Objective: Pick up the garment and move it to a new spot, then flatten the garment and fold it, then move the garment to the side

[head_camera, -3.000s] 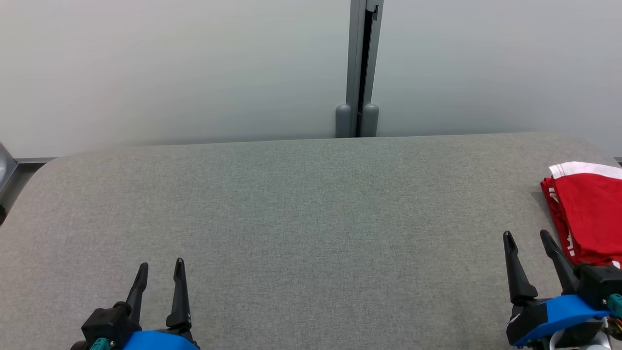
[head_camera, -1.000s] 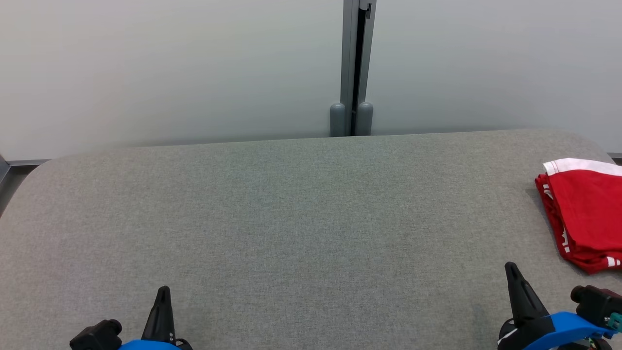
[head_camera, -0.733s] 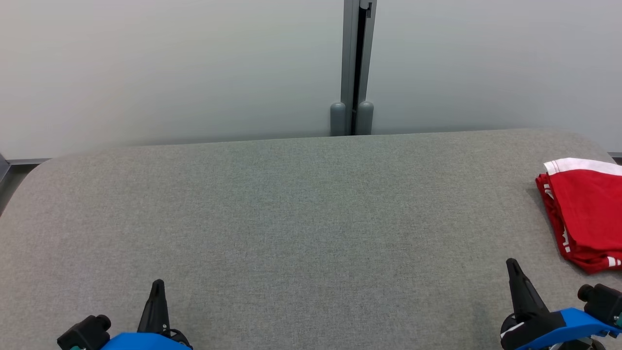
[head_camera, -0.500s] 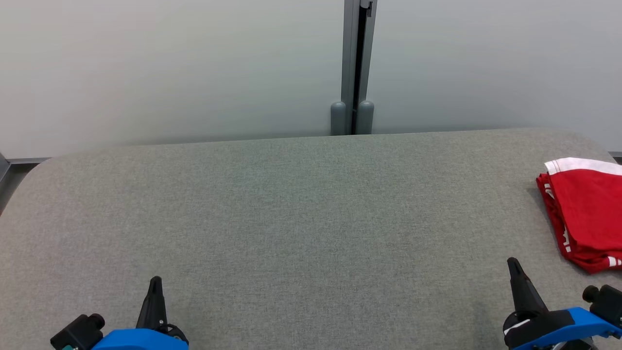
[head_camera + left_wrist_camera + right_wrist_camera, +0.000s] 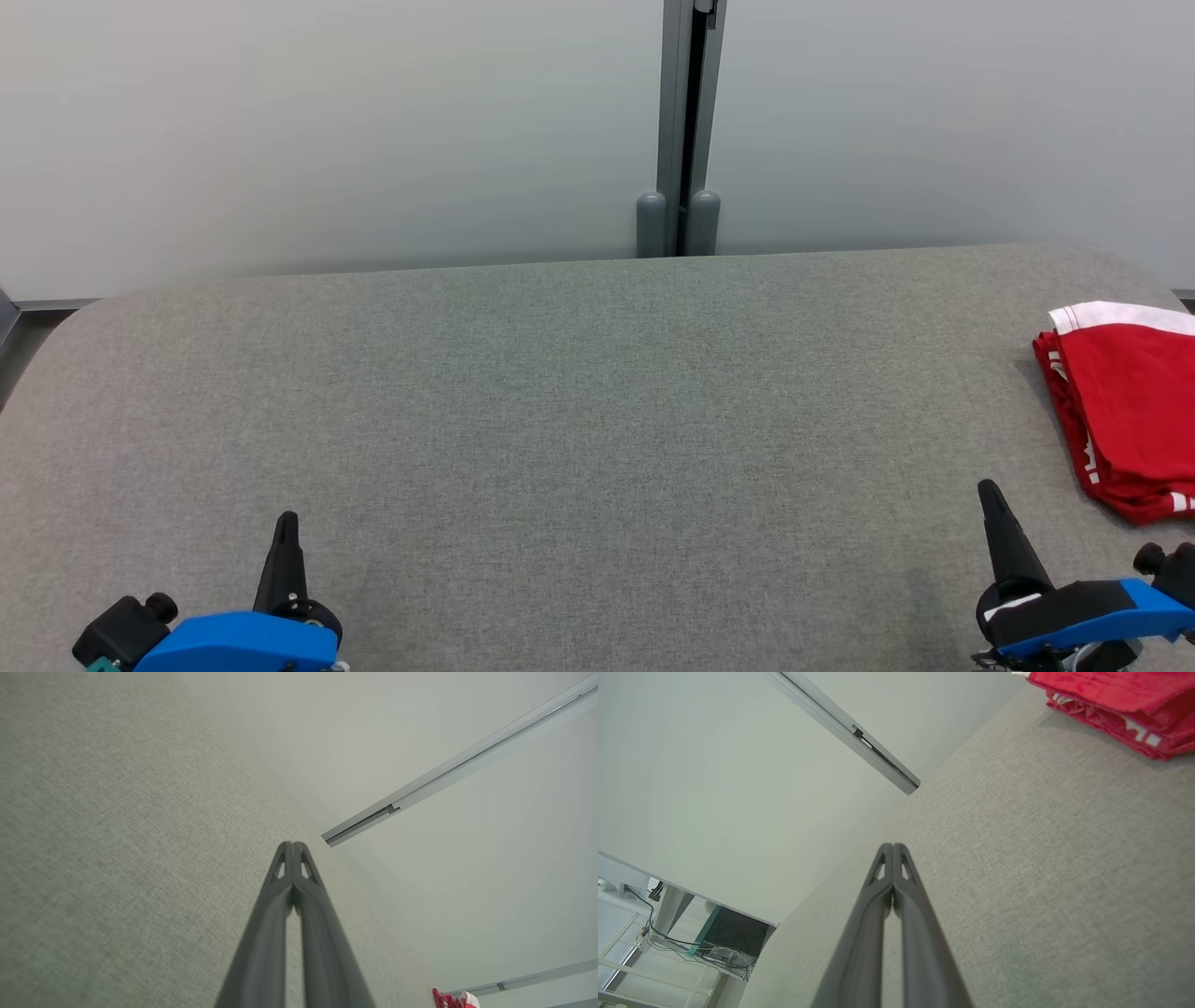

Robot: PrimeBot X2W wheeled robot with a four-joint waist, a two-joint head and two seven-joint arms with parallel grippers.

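Note:
The garment (image 5: 1125,406) is red with white trim and lies folded at the table's far right edge; it also appears in the right wrist view (image 5: 1115,700) and as a small red patch in the left wrist view (image 5: 451,999). My right gripper (image 5: 991,509) is shut and empty at the lower right, apart from the garment. In its own view the right gripper (image 5: 893,847) has fingertips pressed together above bare cloth. My left gripper (image 5: 286,530) is shut and empty at the lower left, tips touching in the left wrist view (image 5: 293,845).
A grey fabric-covered table (image 5: 579,392) spans the view, with a pale partition wall and a grey post (image 5: 686,131) behind its far edge. In the right wrist view a desk with cables (image 5: 668,933) stands beyond the table's end.
Both grippers have closed since three seconds ago and stayed nearly in place, turning side-on. The garment lies where it was. The camera shifted slightly.

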